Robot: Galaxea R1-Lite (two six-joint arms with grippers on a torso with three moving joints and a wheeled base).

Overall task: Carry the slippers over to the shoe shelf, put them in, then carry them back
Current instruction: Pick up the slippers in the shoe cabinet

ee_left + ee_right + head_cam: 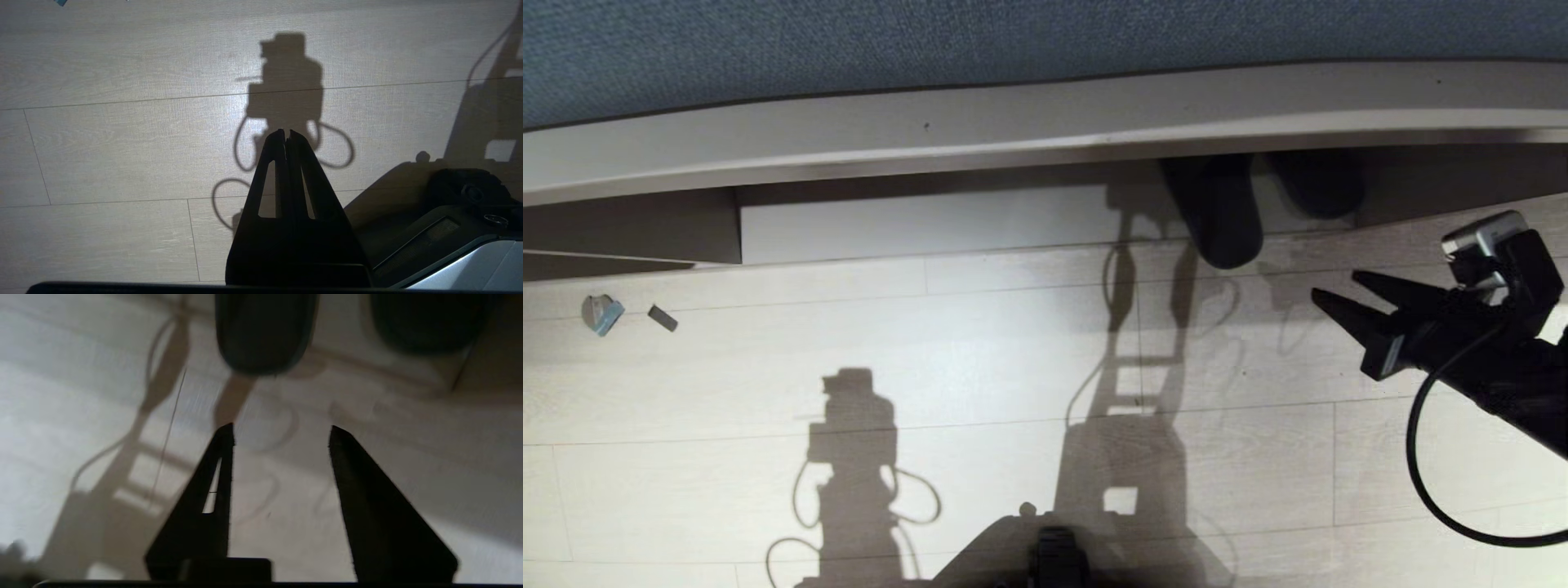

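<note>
The slippers (1217,216) are two dark, flat, rounded shapes lying side by side in the shoe shelf (931,224), a low open-fronted compartment with a pale base board under a long taupe top. The slipper nearer the middle of the shelf juts out over the front edge onto the pale plank floor (980,351); the other slipper (1319,184) sits further in, close to the shelf's end wall, mostly in shadow. In the right wrist view both show only as dark rounded ends (265,335), their straps and insoles too dim to make out.

The right gripper (1339,296) hangs above the floor in front of the shelf, its two black fingers (216,477) spread apart with bare floor showing between them; it holds nothing and touches nothing. The slippers lie ahead of its fingertips, apart from them, toward the shelf.

The left gripper (286,132) is parked over the floor well away from the shelf, its fingers pressed together and empty. Two small scraps (605,313) lie on the floor near the shelf's far end.
</note>
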